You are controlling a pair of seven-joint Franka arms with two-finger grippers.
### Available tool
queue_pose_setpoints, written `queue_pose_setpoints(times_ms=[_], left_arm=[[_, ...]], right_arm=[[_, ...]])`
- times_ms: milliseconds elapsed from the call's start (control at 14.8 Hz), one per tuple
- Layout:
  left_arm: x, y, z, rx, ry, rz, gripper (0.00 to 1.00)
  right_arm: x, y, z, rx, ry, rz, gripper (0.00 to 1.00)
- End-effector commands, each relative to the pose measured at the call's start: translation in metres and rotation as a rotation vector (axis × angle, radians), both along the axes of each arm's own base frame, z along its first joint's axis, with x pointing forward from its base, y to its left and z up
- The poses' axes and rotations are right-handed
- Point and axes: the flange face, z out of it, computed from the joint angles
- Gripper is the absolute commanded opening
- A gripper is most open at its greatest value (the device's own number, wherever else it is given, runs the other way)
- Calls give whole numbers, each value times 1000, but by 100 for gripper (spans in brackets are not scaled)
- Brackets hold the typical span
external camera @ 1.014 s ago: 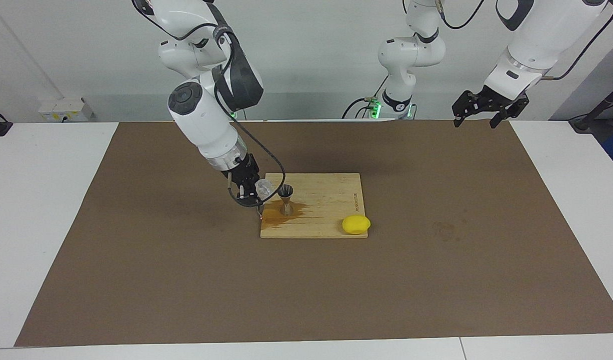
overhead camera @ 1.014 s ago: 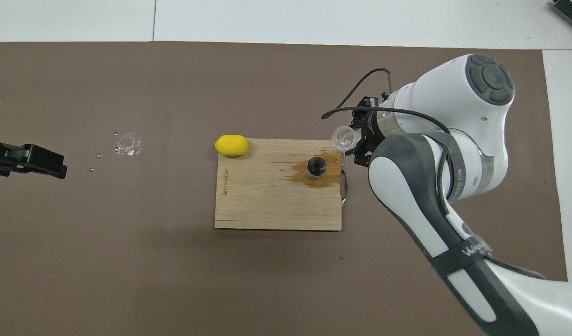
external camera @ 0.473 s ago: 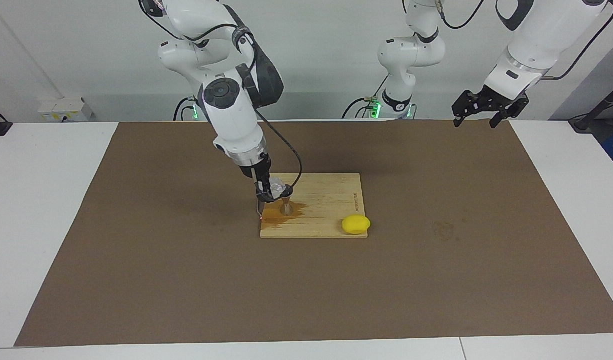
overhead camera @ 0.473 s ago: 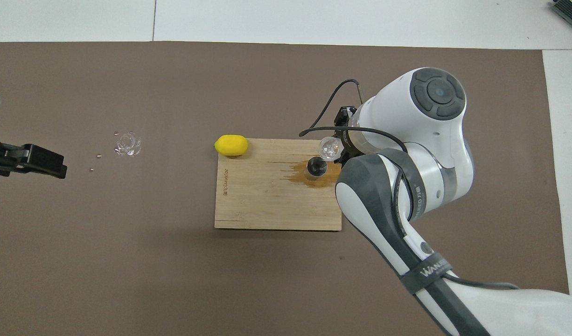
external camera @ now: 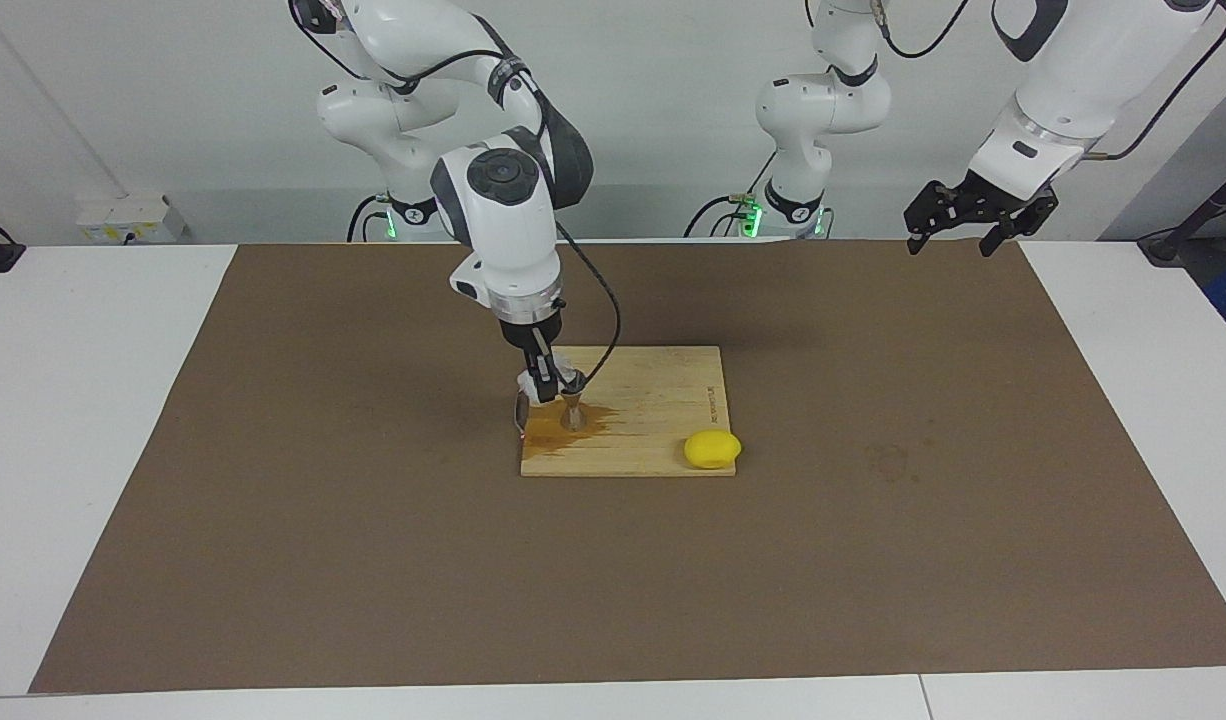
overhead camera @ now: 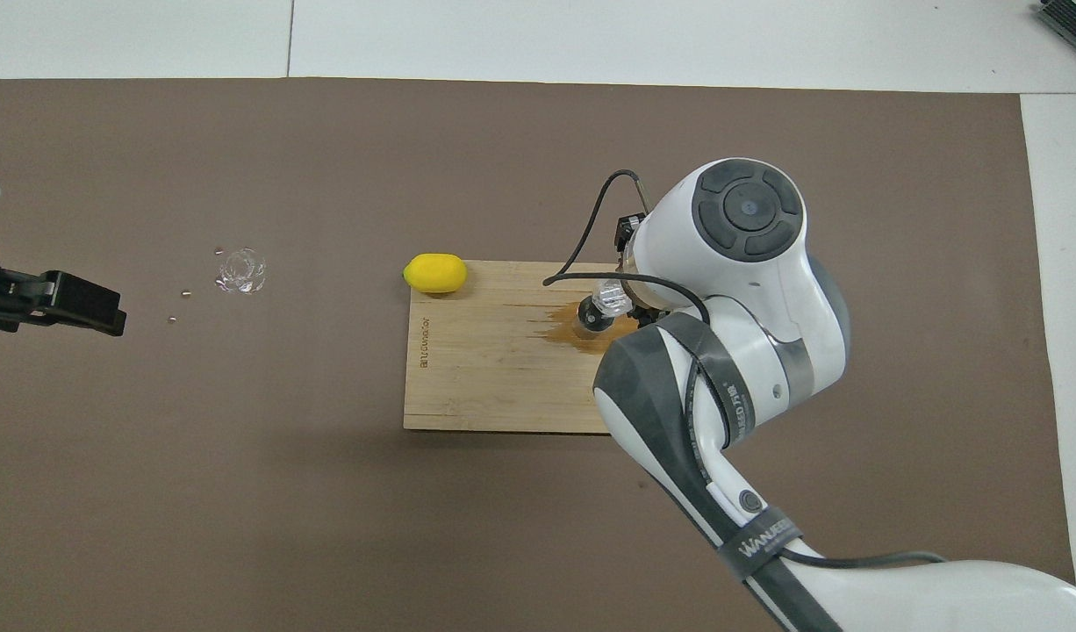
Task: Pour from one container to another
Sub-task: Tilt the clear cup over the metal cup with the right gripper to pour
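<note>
My right gripper (external camera: 543,388) is clamped shut on the small clear, textured glass tumbler (overhead camera: 610,298), which I hold tipped over the small silver hourglass-shaped metal jigger (external camera: 572,408). The jigger stands upright on the pale bamboo cutting board (external camera: 663,400), at the board's corner toward my right arm's end of the table, in the middle of a brown wet stain (external camera: 553,428) on the wood. That stain tells me liquid has already missed or overflowed, so the pour needs care.

To do this well, I judge I should keep the tumbler's lip directly above the jigger's upper cone and low over it, without knocking the rim, since the narrow-waisted jigger would topple easily. I would tilt slowly by rolling the wrist, and watch for the cone filling.

My left gripper (external camera: 973,215) waits with jaws wide apart and empty, over the middle of the brown mat's (external camera: 873,560) edge at its own end. The yellow lemon (external camera: 712,449) rests at the board's other corner, farther from me, well apart from the pour.
</note>
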Motion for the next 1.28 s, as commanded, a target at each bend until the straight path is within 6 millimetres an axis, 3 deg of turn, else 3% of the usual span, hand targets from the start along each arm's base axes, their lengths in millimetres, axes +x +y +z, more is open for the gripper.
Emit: queue_pose_setpoints(times_ms=[0,338,473,1216], left_arm=[[-9,-1,3,-6,4,12,100],[-9,-1,2,-6,6,12,100],[-9,-1,2,-6,6,12,100],[-9,-1,3,-6,4,12,100]], right_arm=[[-9,1,3,-80,-34,36,0],[-13,7,3,-131,-59,75,0],[-23,20,2,-158,-72,113,0],[-28,21,3,-219,-102,152,0]])
